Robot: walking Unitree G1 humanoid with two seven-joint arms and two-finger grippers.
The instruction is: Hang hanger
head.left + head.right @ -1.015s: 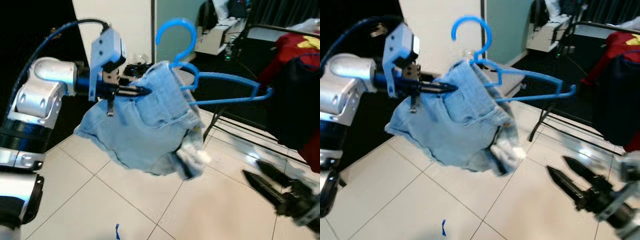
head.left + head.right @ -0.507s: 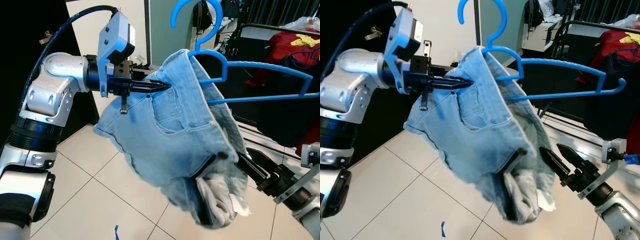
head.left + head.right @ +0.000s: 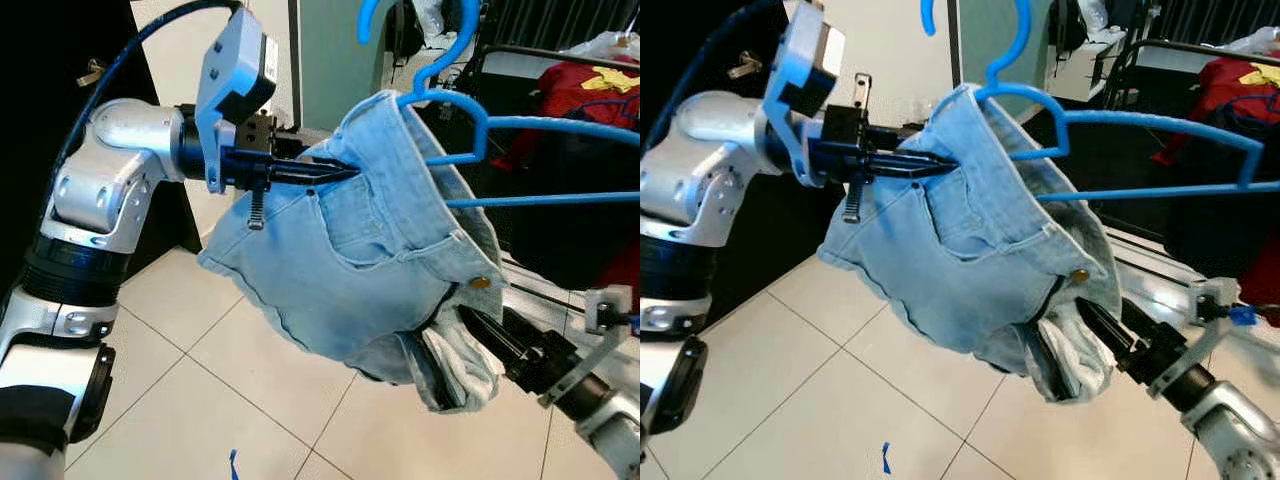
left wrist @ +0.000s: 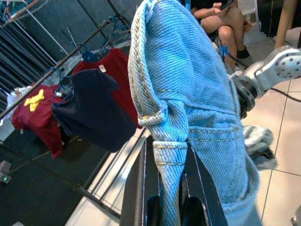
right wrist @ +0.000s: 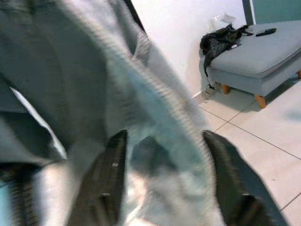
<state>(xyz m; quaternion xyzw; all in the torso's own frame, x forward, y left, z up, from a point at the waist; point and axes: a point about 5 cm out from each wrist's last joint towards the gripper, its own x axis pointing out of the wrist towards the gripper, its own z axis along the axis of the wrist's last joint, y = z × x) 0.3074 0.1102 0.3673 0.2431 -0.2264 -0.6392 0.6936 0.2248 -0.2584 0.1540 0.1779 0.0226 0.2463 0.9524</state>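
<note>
While left claw (image 3: 340,172) grips, shorts (image 3: 370,260) rose.

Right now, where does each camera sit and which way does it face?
Left eye view: on the head, looking forward and down; left gripper pinches denim shorts draped on the blue hanger.
Right eye view: same scene; right gripper reaches to the shorts' open fly.
Left wrist view: along its fingers, clamped on the waistband, toward a clothes rack.
Right wrist view: open fingers against blurred denim.
Both wrist views share the shorts.
</note>
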